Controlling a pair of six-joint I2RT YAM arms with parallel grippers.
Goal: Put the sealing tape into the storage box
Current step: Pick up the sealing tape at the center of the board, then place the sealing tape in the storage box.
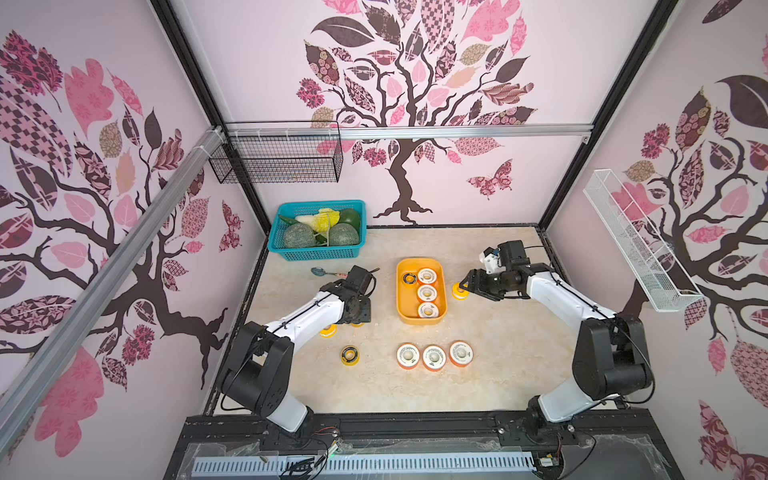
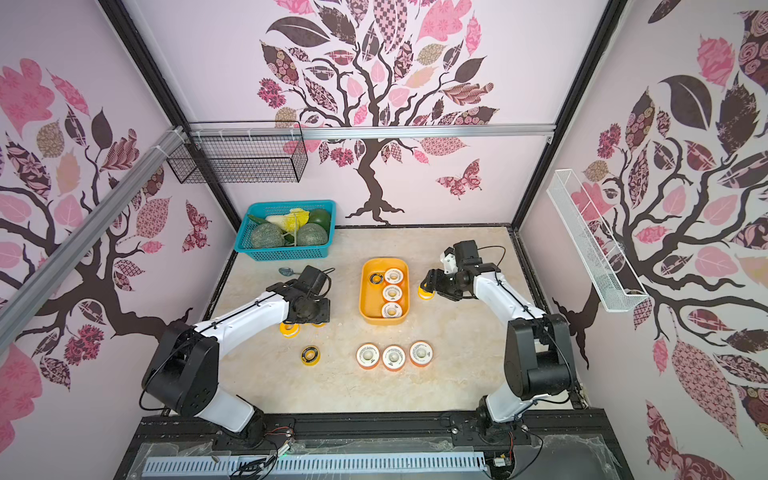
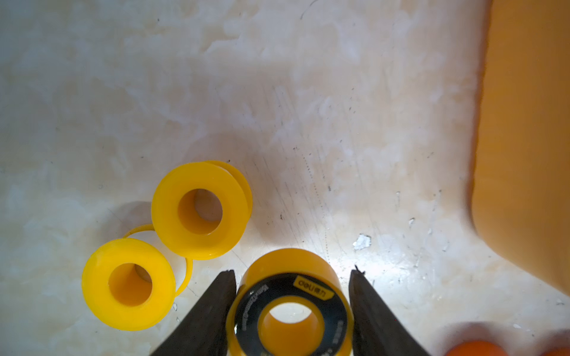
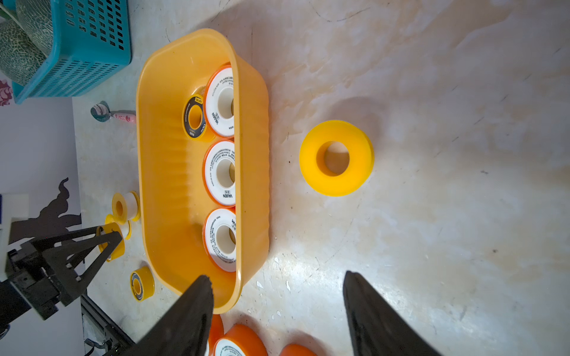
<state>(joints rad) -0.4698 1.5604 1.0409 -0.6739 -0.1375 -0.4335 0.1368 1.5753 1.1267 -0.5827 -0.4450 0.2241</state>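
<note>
A marbled counter [image 1: 511, 340] is enclosed by tree-patterned walls. The storage box [image 1: 408, 305] stands mid-counter and holds three orange-rimmed spools [image 1: 427, 293] and one black-faced spool [image 1: 409, 278]. The left jaws are clamped on a black-faced yellow spool [image 3: 291, 308] beside two plain yellow spools [image 3: 200, 209]. The right jaws are spread and empty near a lone yellow spool [image 4: 336, 158], which lies just outside the box. A row of orange-rimmed spools [image 1: 434, 356] remains on the counter.
</note>
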